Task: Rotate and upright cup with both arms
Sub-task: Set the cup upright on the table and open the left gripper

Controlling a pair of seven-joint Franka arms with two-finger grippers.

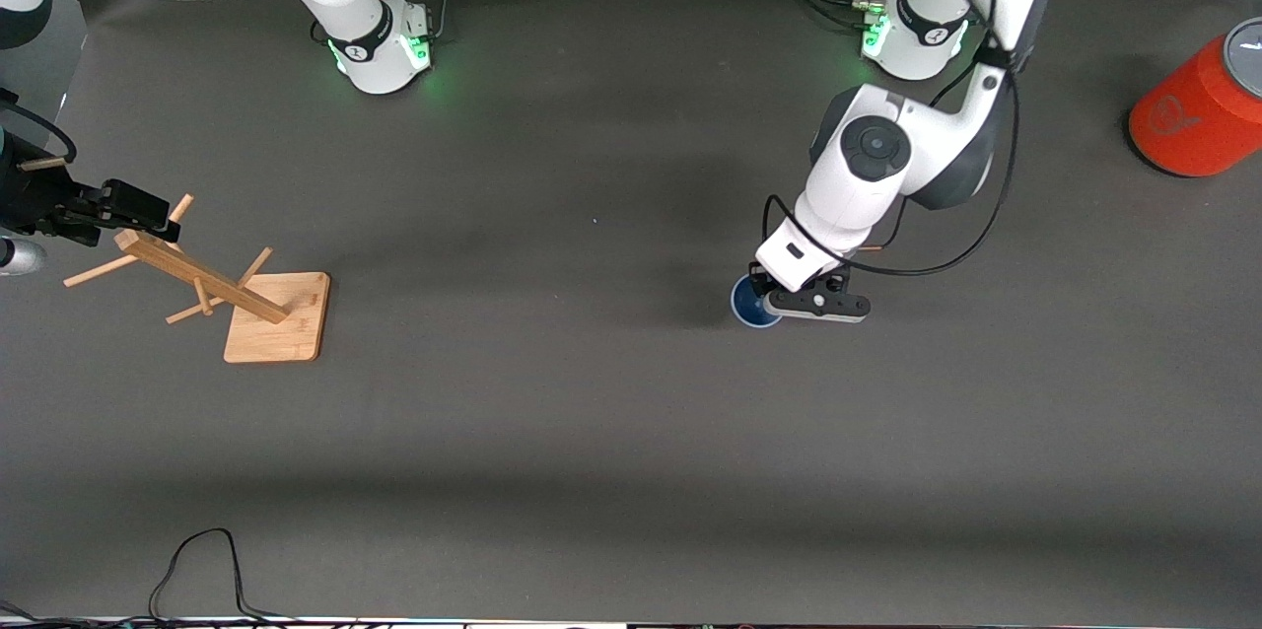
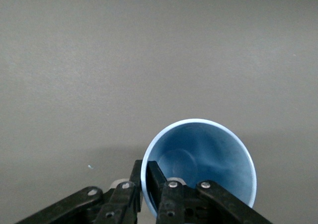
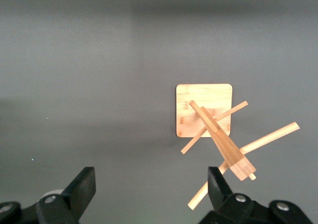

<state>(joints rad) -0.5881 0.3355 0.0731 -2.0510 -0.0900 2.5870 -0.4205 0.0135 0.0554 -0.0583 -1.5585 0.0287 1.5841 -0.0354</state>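
Observation:
The pale-blue cup (image 1: 749, 304) is near the middle of the table, toward the left arm's end, with its open mouth facing up. In the left wrist view the cup (image 2: 208, 159) shows its blue inside. My left gripper (image 1: 769, 306) is shut on the cup's rim, one finger inside and one outside (image 2: 146, 172). I cannot tell whether the cup rests on the table. My right gripper (image 1: 148, 215) hangs open and empty (image 3: 151, 184) over the top of an upright wooden peg rack (image 1: 197, 269).
The rack's square wooden base (image 1: 278, 316) stands toward the right arm's end and also shows in the right wrist view (image 3: 203, 110). A large orange-red cylinder with a grey top (image 1: 1198, 111) lies at the left arm's end. A black cable (image 1: 197, 560) loops at the front edge.

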